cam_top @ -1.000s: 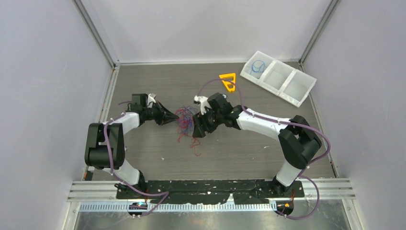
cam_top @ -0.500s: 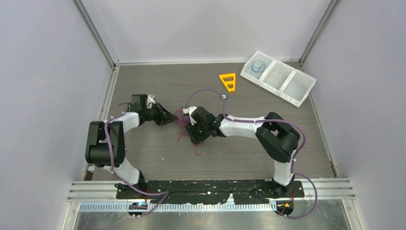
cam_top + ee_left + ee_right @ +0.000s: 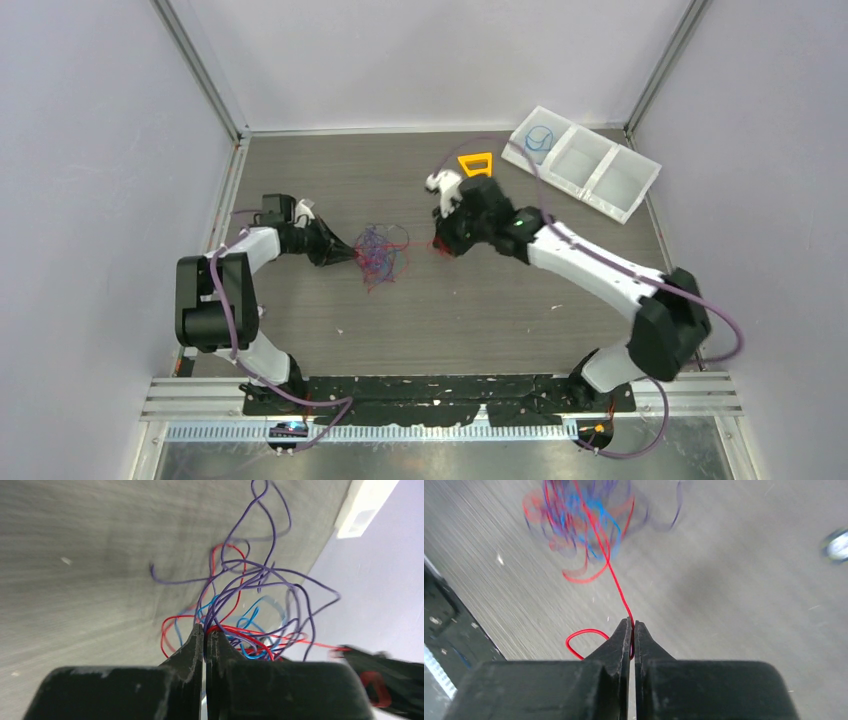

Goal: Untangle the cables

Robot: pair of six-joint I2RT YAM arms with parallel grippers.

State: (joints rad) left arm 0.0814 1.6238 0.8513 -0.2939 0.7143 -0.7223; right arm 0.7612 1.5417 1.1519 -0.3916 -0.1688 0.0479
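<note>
The cables (image 3: pixel 378 252) are a loose clump of thin red, blue and purple wires on the table left of centre. My left gripper (image 3: pixel 347 251) is shut on the clump's left side; in the left wrist view its tips (image 3: pixel 205 632) pinch purple and red strands of the cables (image 3: pixel 250 605). My right gripper (image 3: pixel 438 246) is shut on one red cable (image 3: pixel 616 582), which runs taut from its tips (image 3: pixel 631 625) back to the blurred clump (image 3: pixel 579 515). A short red loop (image 3: pixel 581 636) hangs beside the right tips.
An orange plastic triangle (image 3: pixel 476 163) lies just behind the right wrist. A white three-compartment tray (image 3: pixel 580 160) stands at the back right, with a blue wire coil (image 3: pixel 540 137) in its left compartment. Metal frame rails run along the table's sides.
My right gripper closed on a red cable and pulled away to the right and back, drawing the strand out. The clump and my left gripper shifted slightly left.
</note>
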